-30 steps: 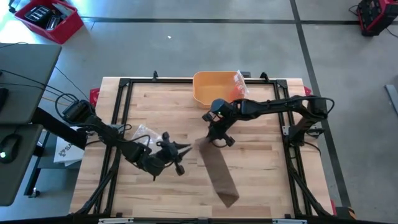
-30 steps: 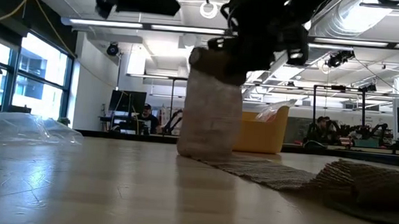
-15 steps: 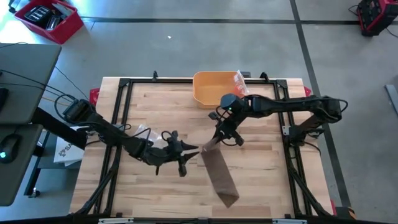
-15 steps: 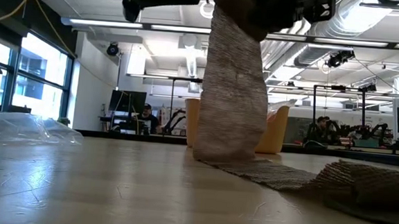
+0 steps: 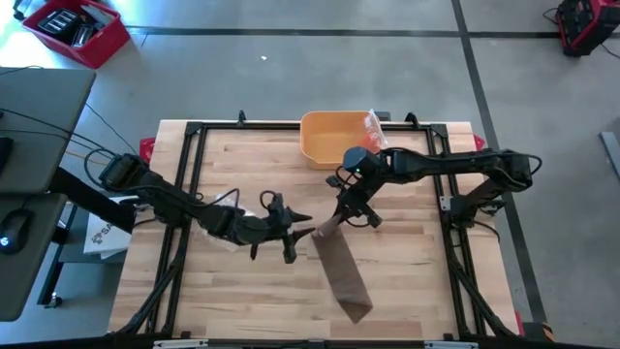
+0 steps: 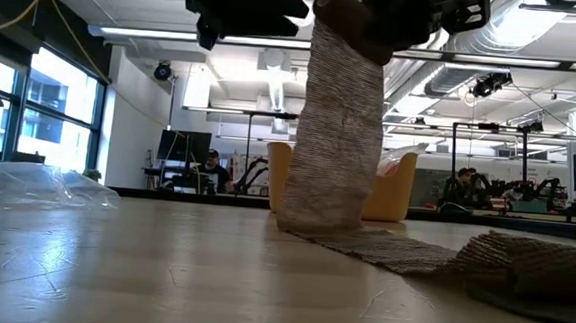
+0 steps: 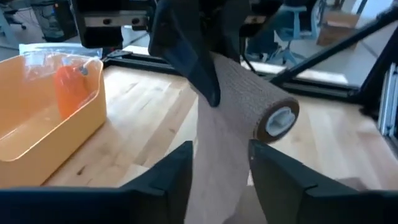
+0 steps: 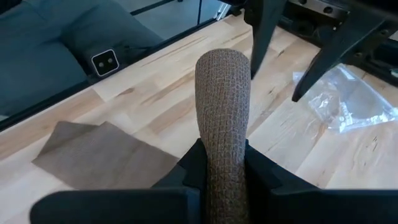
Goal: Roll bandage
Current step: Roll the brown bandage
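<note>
With the right gripper [image 5: 351, 206] clamped on the bandage roll [image 7: 249, 102], you bring the parted left gripper [image 5: 302, 234] to its free end to wind the 1 trailing strip [image 5: 341, 271].

An orange bin [image 5: 332, 137] sits at the far edge of the wooden surface [image 5: 407, 271], just beyond the right hand [image 5: 355, 209], with an orange item in clear wrap [image 7: 69, 85] inside it. Crinkled clear plastic bag [image 8: 341, 106] lies near the left hand [image 5: 298, 236], on its arm side. A red crate [image 5: 76, 29] sits on the floor, well away from both hands. People [image 6: 209, 164] sit at desks in the room behind.
</note>
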You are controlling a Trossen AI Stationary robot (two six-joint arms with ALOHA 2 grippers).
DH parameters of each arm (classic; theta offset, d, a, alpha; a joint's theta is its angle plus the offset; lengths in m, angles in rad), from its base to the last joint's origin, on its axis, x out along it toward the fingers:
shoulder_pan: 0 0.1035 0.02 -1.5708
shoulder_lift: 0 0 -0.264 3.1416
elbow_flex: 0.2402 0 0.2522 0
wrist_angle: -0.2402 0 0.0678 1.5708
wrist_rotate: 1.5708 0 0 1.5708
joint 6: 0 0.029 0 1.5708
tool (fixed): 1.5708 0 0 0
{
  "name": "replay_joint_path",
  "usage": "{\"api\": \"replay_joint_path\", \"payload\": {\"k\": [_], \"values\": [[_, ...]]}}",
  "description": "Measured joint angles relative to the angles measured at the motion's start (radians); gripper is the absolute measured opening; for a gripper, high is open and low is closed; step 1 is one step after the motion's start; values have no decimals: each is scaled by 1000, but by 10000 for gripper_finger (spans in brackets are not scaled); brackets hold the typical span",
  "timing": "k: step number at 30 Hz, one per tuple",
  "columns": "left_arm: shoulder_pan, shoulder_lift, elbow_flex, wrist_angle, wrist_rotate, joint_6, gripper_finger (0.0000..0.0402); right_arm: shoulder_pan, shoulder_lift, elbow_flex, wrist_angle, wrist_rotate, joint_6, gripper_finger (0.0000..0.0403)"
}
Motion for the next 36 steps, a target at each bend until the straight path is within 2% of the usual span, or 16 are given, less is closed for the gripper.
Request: {"api": "replay_joint_path", "payload": {"k": [4,7,16,21,28,30,33,36], "values": [[6,0,0,-10,-13,104,196,0,0,0,-22,2,0,46],[-6,0,6,-19,-88,178,213,0,0,0,-33,2,-1,46],[-95,0,94,-27,-285,509,205,-13,0,1,-39,3,0,46],[-114,0,100,-70,-357,522,205,-13,0,1,-39,3,1,46],[-74,0,100,-94,-341,471,205,-13,1,1,-39,2,8,46],[-58,0,100,-92,-284,468,205,-13,1,1,-39,2,8,46],[-37,8,100,-90,-141,449,205,-13,1,1,-39,2,8,46],[-27,41,100,-90,-111,442,205,-13,1,1,-38,2,6,46]]}}
